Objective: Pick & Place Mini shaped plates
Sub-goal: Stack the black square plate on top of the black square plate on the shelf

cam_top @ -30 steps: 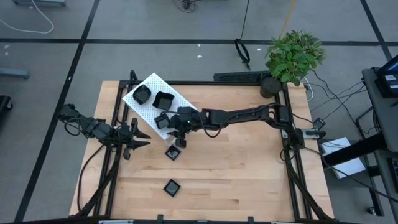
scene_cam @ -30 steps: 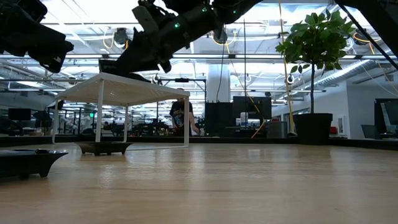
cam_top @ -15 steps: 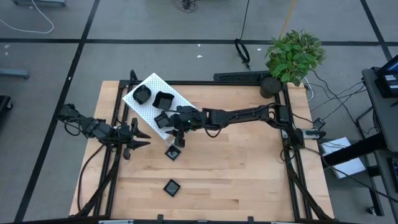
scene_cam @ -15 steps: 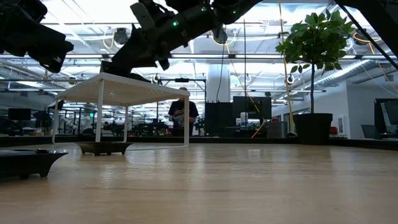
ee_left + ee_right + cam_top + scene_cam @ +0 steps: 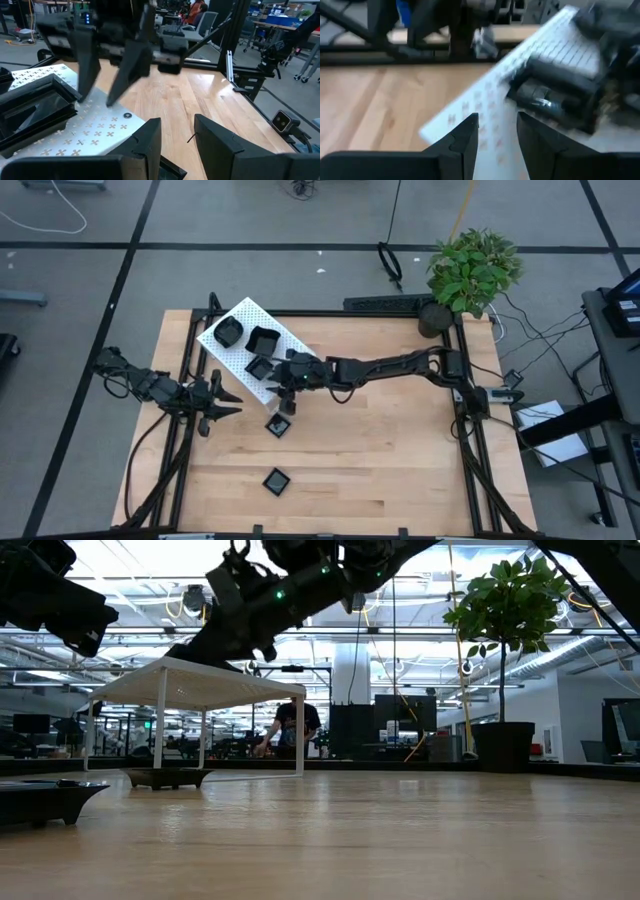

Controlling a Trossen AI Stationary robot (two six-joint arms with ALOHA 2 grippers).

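Three mini shaped plates (image 5: 258,366) lie on top of the white perforated box (image 5: 245,350), which sits at the table's (image 5: 400,450) far left corner. The plate nearest the box's table-side edge is a small square one; two larger plates (image 5: 262,340) lie farther back on the box. Two more square plates (image 5: 277,425) remain on the bare wood, one just off the box's near edge and one (image 5: 276,479) well apart from the box, toward the front.

The right gripper (image 5: 284,392) hovers at the box's table-side edge, beside the small square plate. Its wrist view shows the fingers (image 5: 465,137) spread with nothing between them, looking onto the box top.

Judgement: a placement on the box appears complete, and the step in hand is the release and retreat. The next move calls for lifting clear of the box and descending over the plate just off its near edge.

The left gripper (image 5: 215,409) waits beside the box's left end, fingers (image 5: 145,142) parted and empty.
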